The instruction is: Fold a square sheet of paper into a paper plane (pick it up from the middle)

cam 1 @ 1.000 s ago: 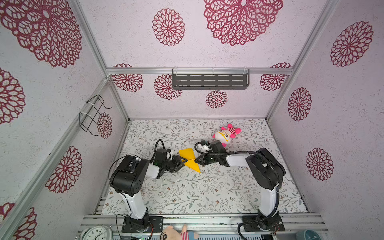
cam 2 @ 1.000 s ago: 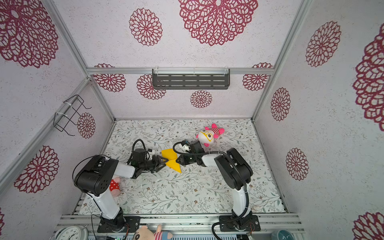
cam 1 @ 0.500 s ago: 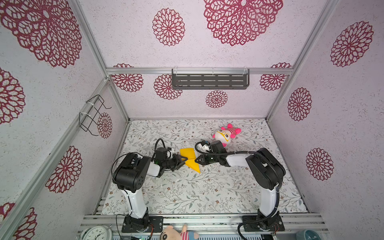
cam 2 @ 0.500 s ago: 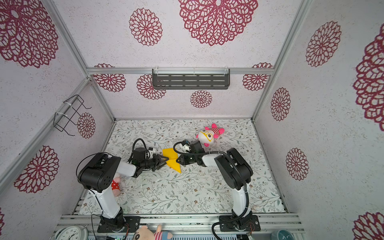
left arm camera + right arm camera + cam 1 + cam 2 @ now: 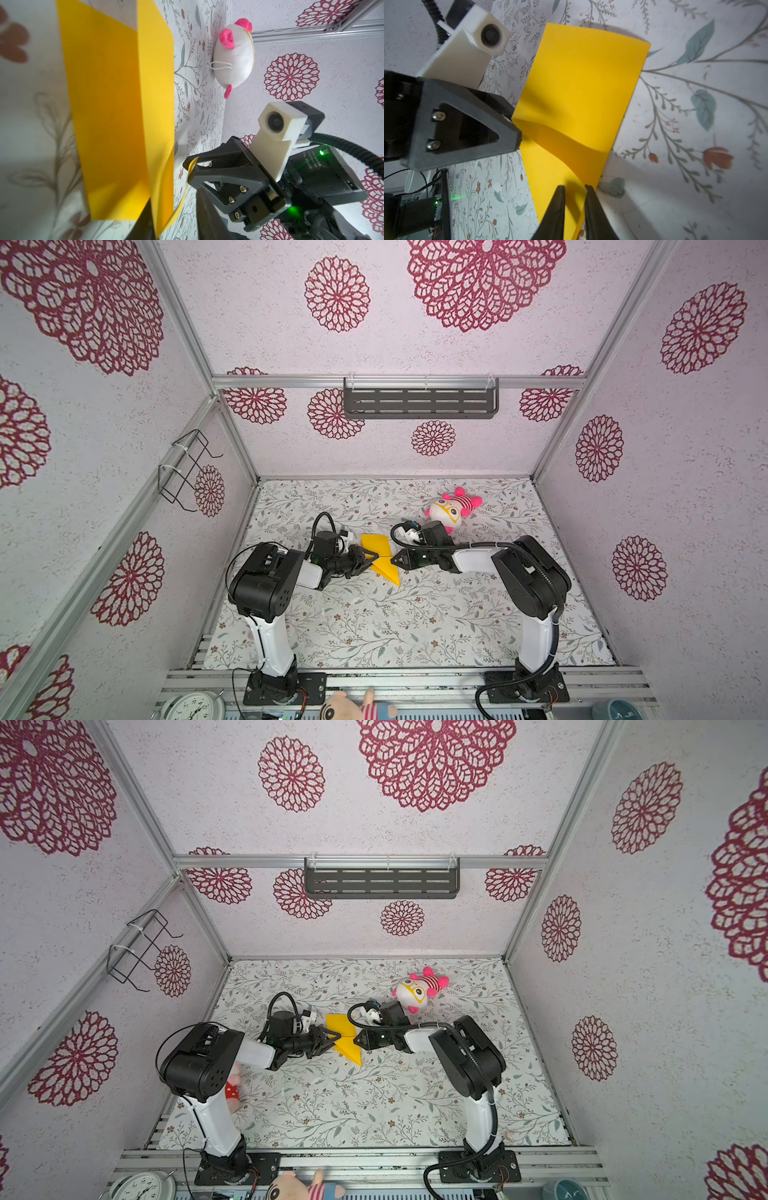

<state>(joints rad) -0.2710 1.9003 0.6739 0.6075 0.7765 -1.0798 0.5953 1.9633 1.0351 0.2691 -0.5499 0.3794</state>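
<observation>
Yellow paper (image 5: 376,545), folded, lies mid-desk (image 5: 374,626) btwn the two arms, near the plush toy (image 5: 446,510). R jaws nearly shut, pinching one corner. L jaws partway closed round the opposite edge, paper humped up there; can't tell if they're gripping.

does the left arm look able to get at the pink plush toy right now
Probably not directly: the pink plush toy lies beyond the right gripper and wrist, which stand between it and the left gripper, with the folded yellow paper.
</observation>
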